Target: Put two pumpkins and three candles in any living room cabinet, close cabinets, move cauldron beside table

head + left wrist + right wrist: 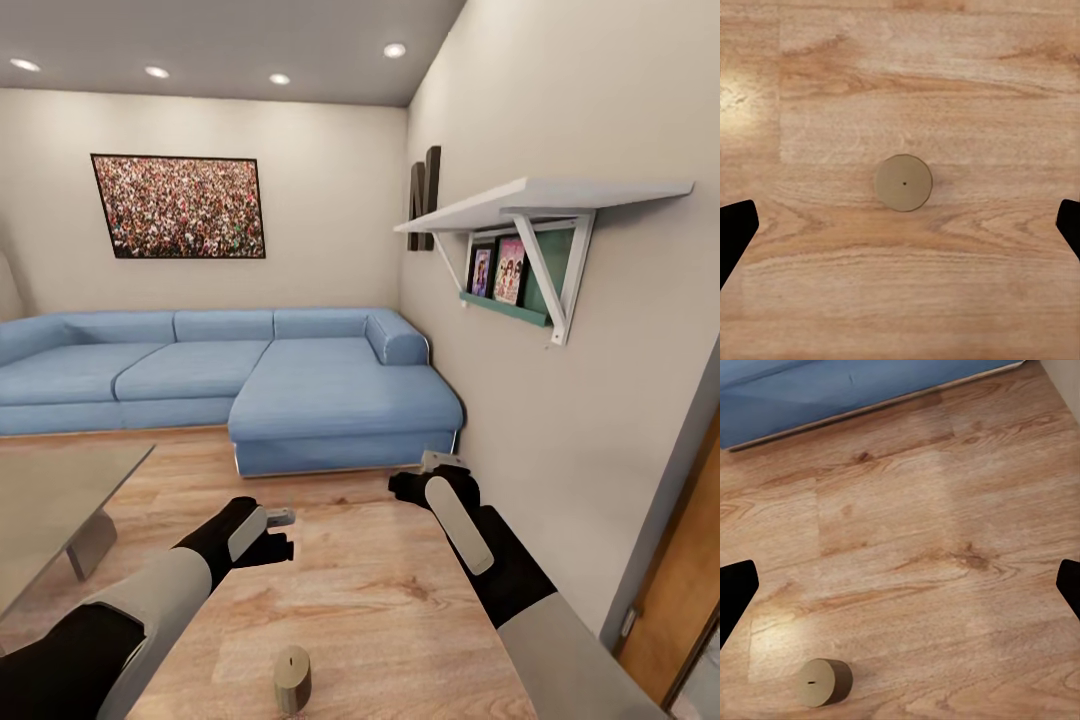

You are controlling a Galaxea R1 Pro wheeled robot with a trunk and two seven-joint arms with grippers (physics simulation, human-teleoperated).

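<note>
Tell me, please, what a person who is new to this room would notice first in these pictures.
First comes the big blue sofa along the far wall, with a dark-framed picture of a crowd above it. On the right wall hangs a white shelf. A small tan candle stands on the wood floor, between the two arms.

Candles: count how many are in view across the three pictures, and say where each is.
1. A short tan candle stands upright on the wooden floor in front of the robot, directly below the left gripper. Others may lie outside these views.
</note>
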